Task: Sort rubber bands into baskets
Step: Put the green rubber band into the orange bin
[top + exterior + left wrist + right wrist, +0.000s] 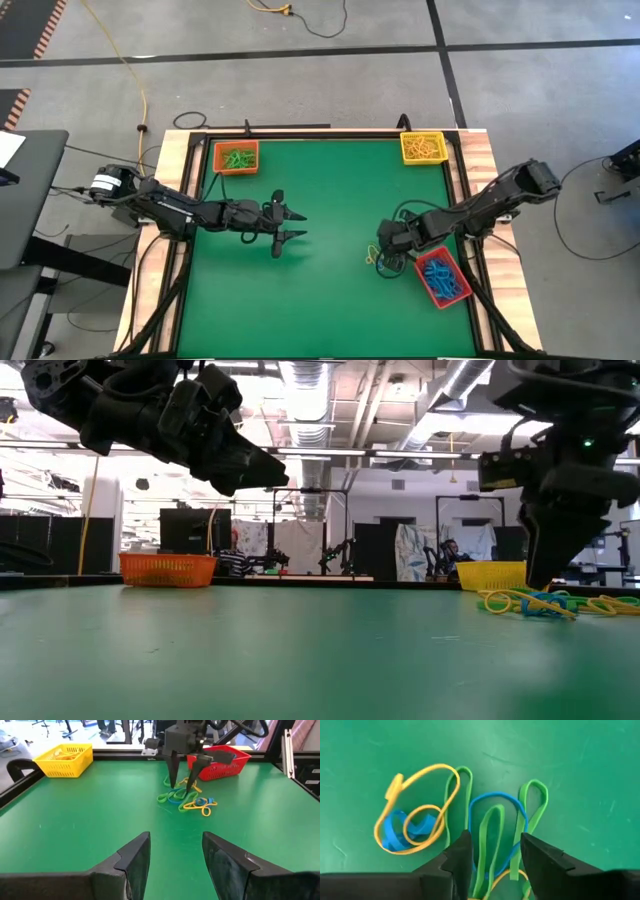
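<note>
A: Right, right gripper [491, 851] is down over the loose bands [465, 825], fingers apart, nothing pinched between them. Tips sit just above the blue loop [496, 800] with a green one [487, 840] running up between the jaws.

B: Left?

A: Left gripper [288, 224] hangs mid-table, spread open, empty, well apart from the pile.

B: How will the bands handle?

A: Light, floppy, thin, lying flat on the mat. They overlap, and the yellow one [417, 800] looks tangled with a scrap of blue, so pulling one probably drags neighbours. I'd pinch a single strand where it lies clear of the others, e.g. the top arc of the blue loop.

B: Where's the pile relative to the baskets?

A: On the green table [320, 290], just beside the red basket [442, 277], which holds blue. Yellow basket [423, 147] is at the far right corner, orange basket [236, 157] with green ones far left.
</note>
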